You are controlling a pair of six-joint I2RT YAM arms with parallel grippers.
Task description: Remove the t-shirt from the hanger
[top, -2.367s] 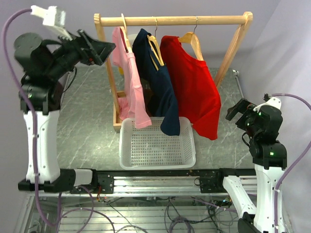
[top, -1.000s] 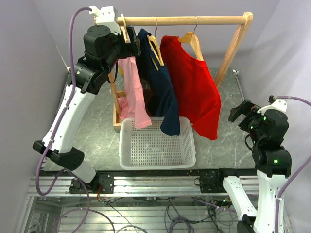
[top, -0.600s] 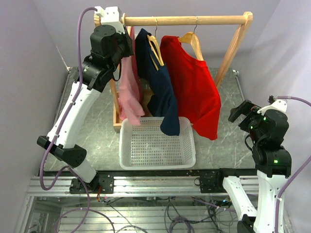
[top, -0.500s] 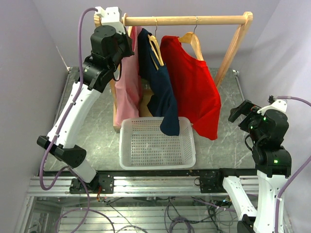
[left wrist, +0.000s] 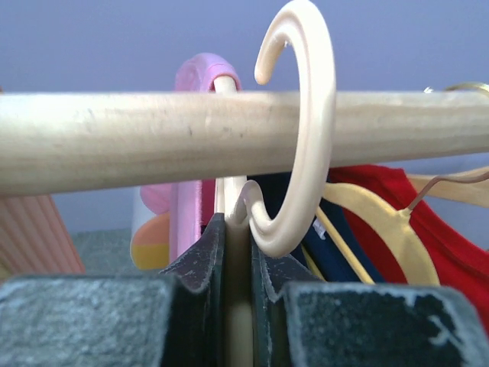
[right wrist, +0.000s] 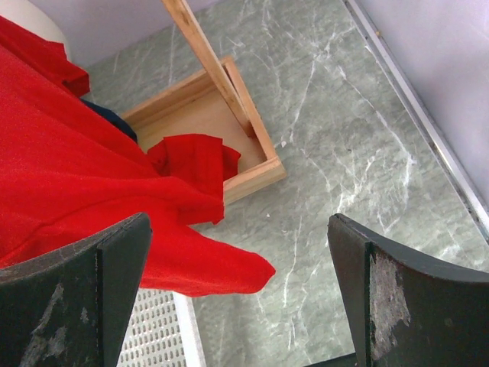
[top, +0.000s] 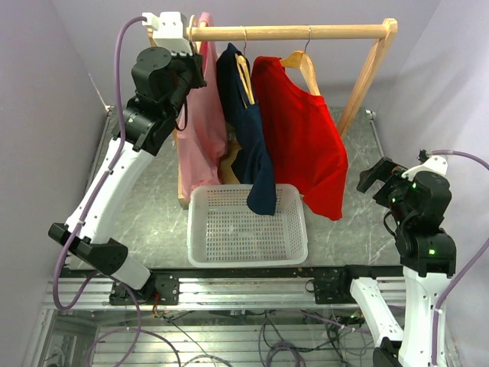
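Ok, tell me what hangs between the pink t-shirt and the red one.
Only the navy t-shirt; the top external view shows it clearly.

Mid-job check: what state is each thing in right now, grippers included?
left gripper, shut on the neck of the cream hanger.
right gripper, open, holding nothing.
cream hanger, hook across the rail; hooked or off, cannot tell.
pink t-shirt, on its hanger.
navy t-shirt, hanging on its hanger.
red t-shirt, hanging on its hanger.
basket, upright under the shirts.

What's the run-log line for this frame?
left gripper: shut on hanger | pink t-shirt: on hanger | right gripper: open, apart from rack
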